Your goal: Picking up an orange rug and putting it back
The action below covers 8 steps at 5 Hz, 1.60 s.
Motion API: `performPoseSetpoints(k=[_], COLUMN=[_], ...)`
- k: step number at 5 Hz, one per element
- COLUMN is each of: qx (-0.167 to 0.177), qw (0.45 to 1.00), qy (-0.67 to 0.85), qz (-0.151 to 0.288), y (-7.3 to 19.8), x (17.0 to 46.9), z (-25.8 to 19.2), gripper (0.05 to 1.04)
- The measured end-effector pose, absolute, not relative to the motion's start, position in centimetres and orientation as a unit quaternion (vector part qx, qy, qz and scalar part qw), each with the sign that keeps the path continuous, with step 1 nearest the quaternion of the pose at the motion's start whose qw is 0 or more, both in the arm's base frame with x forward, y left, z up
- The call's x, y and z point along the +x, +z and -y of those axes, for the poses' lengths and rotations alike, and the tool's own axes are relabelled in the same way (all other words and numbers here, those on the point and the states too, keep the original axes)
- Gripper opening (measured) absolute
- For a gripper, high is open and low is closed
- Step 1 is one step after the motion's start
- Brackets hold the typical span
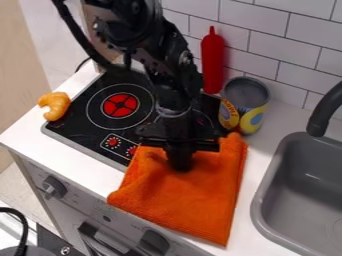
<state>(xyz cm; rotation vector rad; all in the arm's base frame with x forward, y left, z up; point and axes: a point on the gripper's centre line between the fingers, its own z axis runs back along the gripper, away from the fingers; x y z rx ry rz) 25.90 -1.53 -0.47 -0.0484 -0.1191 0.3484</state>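
camera view: the white counter [87, 170] runs below a wall of pale tiles [267, 42]. the black robot arm [157, 55] comes in from the top, left of the middle, over the black cooktop [83, 112], which has a red burner mark. the grey sink [310, 180] is set into the counter at the right. the orange rug [190, 200] lies rumpled on the counter between cooktop and sink, its upper left part overlapping the cooktop's corner and its lower side along the counter's front edge. the gripper [180, 164] points down into the rug's upper part, touching it; i cannot tell how far open it is, or whether it has hold of any cloth. behind stands a red bottle [212, 62], upright, with a yellow-labelled can [247, 102] just beside it. the small toy croissant [55, 105] rests by the cooktop's left edge.
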Motion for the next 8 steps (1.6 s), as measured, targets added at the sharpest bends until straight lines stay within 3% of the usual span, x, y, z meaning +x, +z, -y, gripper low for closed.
performPoseSetpoints(k=[1, 4, 5, 7, 8], qx=[-0.025, -0.09, -0.092, -0.017, -0.001], qw=[0.982, 0.978, 0.98, 0.983, 0.981], qy=[0.171, 0.171, 0.163, 0.156, 0.162], qz=[0.072, 0.075, 0.072, 0.098, 0.109], y=[0.5, 6.6, 7.3, 5.9, 6.5], x=[26.2, 25.9, 26.0, 26.2, 27.1], z=[1.1, -1.5, -2.2, -7.9, -11.7], gripper=[0.052, 0.052, 0.052, 0.052, 0.07])
